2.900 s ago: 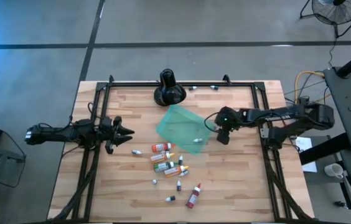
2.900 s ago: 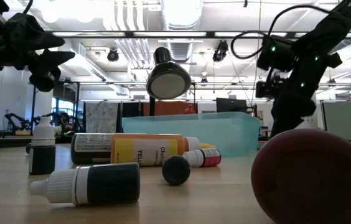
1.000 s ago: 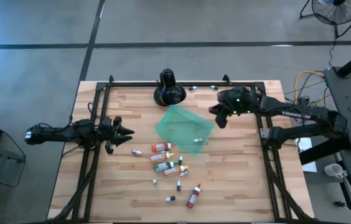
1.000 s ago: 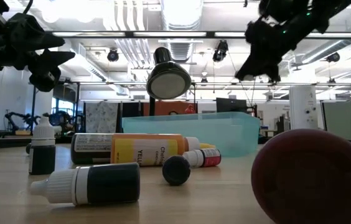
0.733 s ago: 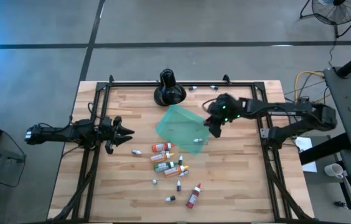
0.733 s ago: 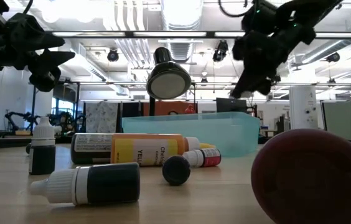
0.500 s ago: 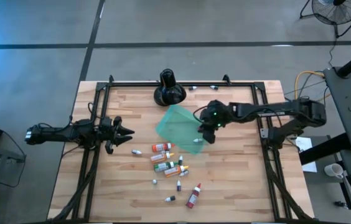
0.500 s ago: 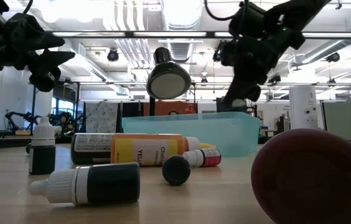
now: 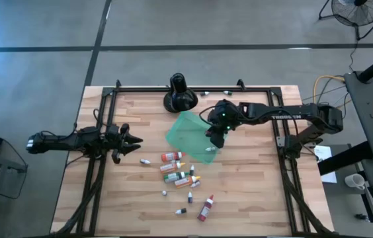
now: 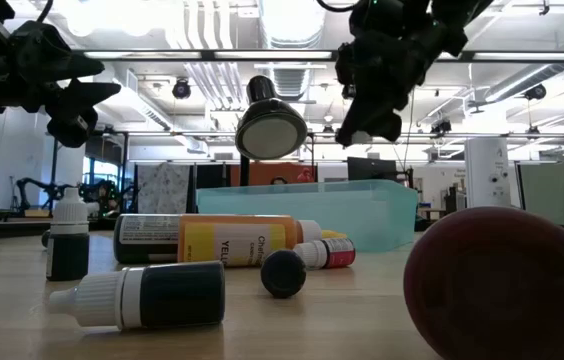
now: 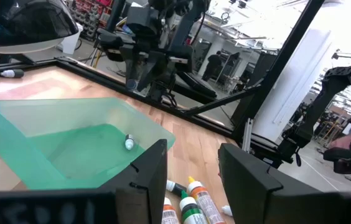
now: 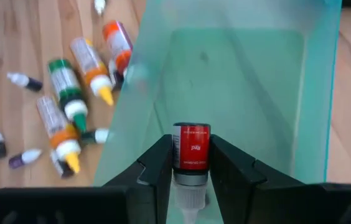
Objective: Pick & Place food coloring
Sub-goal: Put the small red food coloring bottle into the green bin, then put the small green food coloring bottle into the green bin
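Your right gripper [image 9: 213,141] hangs over the teal tray [image 9: 188,130], pinching a red bottle [image 12: 191,147] between its fingers [image 12: 155,167]. The bottle is tiny, with a red label printed in white and a pale cap pointing back toward the wrist; it is held above the tray's floor, not touching it. One small white-capped bottle [image 11: 129,143] already lies inside the tray.

The rest of the food coloring [image 9: 180,175] is scattered on the wooden table [image 9: 252,198] just beside the tray's near edge: orange, green and yellow droppers lying on their sides, a few very small dark ones, and a purple-red one [image 9: 206,209] farther toward the front. In the low view a dark bottle [image 10: 67,243] with a white cap stands upright.

Your left gripper [image 9: 130,143] waits over the table's left side, well apart from the bottles, fingers spread.
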You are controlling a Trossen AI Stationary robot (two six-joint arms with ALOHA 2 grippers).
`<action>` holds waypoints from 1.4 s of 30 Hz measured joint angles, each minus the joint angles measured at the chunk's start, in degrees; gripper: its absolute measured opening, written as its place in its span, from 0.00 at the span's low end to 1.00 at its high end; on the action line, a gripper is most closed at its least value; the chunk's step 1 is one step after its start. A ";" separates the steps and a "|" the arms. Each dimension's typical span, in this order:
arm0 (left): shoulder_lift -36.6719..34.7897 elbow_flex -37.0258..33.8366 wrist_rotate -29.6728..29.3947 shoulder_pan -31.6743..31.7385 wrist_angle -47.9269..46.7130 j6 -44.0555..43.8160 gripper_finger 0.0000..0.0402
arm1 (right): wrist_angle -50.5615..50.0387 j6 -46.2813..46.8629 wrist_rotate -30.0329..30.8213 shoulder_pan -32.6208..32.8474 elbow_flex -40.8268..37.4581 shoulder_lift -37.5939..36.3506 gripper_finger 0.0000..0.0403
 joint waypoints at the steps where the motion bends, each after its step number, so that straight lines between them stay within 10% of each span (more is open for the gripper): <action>1: 0.00 -0.02 0.01 0.01 0.00 0.00 0.29 | -1.56 0.02 -0.61 0.00 0.43 0.17 0.24; 8: 0.02 -0.02 0.02 0.00 0.00 0.00 0.29 | -5.23 1.59 -6.54 0.32 -0.72 0.14 0.38; 15: 0.00 -0.02 0.02 0.00 0.00 0.00 0.29 | -5.00 1.76 1.41 0.68 0.36 -2.79 0.49; 26: 0.01 -0.01 0.02 0.00 0.00 -0.01 0.29 | -4.94 2.39 18.32 0.50 2.25 -12.22 0.46; 42: 0.00 -0.02 0.00 -0.05 0.00 -0.01 0.29 | -4.32 2.21 18.88 0.50 2.05 -14.37 0.44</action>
